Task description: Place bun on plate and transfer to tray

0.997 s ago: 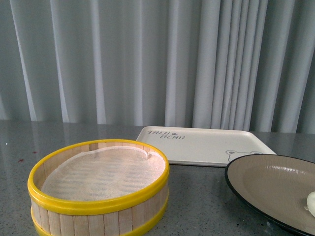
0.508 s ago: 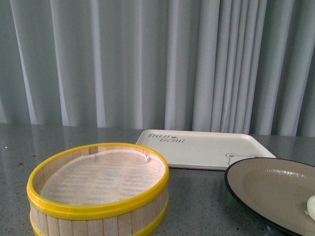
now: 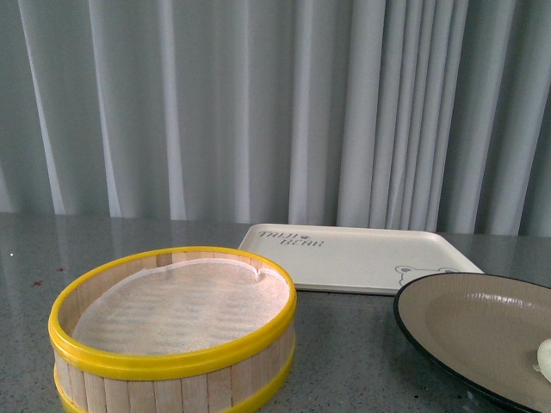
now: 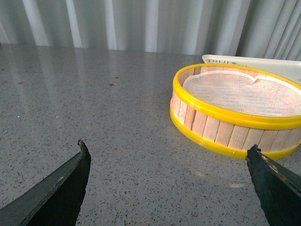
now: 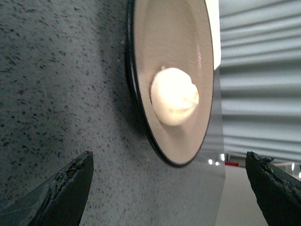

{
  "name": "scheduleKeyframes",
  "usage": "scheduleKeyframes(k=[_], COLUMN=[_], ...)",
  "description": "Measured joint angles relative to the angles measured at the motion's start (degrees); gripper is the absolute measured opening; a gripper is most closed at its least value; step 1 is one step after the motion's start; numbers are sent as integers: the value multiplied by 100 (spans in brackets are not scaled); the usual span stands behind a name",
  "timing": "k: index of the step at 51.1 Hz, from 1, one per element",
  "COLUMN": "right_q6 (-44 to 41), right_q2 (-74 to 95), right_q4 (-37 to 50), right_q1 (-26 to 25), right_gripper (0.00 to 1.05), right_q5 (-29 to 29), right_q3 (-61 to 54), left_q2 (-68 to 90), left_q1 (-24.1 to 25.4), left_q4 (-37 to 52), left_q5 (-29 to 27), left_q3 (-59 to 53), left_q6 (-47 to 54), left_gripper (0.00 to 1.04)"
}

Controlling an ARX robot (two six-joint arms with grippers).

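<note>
Left fingers apart, low before steamer basket, right fingers apart, facing bun on plate

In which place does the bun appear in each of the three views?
Front view: the bun is cut by the right edge, on the plate.
Left wrist view: not in it.
Right wrist view: the bun lies on the plate.
Shared landmark: the plate's black rim.
</note>
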Motion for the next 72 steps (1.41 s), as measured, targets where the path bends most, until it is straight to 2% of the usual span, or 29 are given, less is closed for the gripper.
scheduleKeyframes(k=[6,13,21,46,69,72], right_q6=[-586,-844,-940,-885,-844,-824], right_q2=[647,1211,1652,2468,2507,2406], right_q4=[507,999,1272,1790,1775,1707], right_q1=[103,111,208,435,334,295], right_gripper=[96,96,96,94,25,11], right_q5=[-203,-291,-544,-516,-546,-546], right_q3=[26,101,304,476,476,455], left_q2=[0,0,0,0,0,0], left_q1=[0,0,0,0,0,0], left_q4=[0,0,0,0,0,0], left_q5=[0,0,0,0,0,0], left_q3=[0,0,0,0,0,0], left_q6=[0,0,0,0,0,0], left_gripper=[98,98,98,98,98,98])
